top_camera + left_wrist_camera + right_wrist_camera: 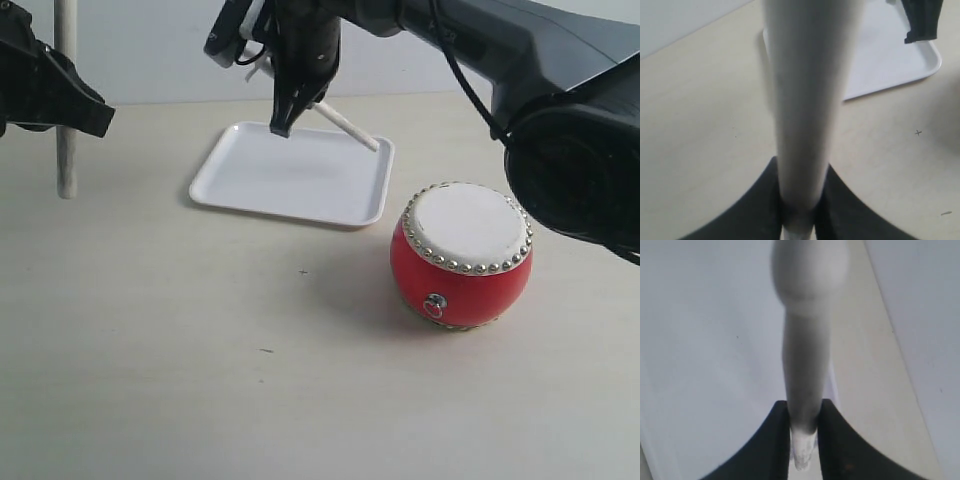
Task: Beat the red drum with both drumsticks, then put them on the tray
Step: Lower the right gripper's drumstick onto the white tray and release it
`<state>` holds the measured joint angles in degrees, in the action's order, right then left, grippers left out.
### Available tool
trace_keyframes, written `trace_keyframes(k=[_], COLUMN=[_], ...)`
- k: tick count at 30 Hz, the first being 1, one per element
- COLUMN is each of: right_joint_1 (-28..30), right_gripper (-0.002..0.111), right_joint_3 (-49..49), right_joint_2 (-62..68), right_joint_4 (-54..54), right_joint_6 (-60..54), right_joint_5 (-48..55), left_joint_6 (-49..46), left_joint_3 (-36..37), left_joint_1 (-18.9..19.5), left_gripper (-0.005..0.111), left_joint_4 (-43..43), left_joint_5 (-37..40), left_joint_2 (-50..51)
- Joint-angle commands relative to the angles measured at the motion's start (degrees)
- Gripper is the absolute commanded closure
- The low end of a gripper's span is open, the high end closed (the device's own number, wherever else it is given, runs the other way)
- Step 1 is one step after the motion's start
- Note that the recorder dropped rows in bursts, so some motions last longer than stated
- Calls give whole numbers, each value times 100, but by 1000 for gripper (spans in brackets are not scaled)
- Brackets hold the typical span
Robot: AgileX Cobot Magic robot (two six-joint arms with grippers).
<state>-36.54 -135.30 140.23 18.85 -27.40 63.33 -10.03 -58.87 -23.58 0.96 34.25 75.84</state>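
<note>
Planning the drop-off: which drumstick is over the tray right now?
The right gripper's drumstick, slanting above the tray's far side. The left gripper's stick stands upright over the table, left of the tray.

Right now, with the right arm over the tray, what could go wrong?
1. The right gripper holds the right drumstick tilted, its tip near the rim of the tray. Released like this, it may roll off the low edge.
2. The left gripper holds the left drumstick upright, apart from the tray. Bringing it in now may clash with the right arm.
</note>
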Motion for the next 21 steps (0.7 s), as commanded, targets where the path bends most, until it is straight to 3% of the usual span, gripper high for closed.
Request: trace_keyframes(k=[1, 21], right_joint_1=[-76, -76], right_gripper=[108, 108], right_joint_3=[-60, -60], right_joint_2=[68, 579], right_joint_4=[141, 405], right_joint_6=[268, 1013], right_joint_5=[-252, -816], left_joint_6=[-35, -36], left_joint_3=[18, 18], left_joint_1=[27, 27], left_gripper=[107, 107], left_joint_4=[-25, -25], left_joint_5=[-67, -67], left_joint_2=[-62, -62])
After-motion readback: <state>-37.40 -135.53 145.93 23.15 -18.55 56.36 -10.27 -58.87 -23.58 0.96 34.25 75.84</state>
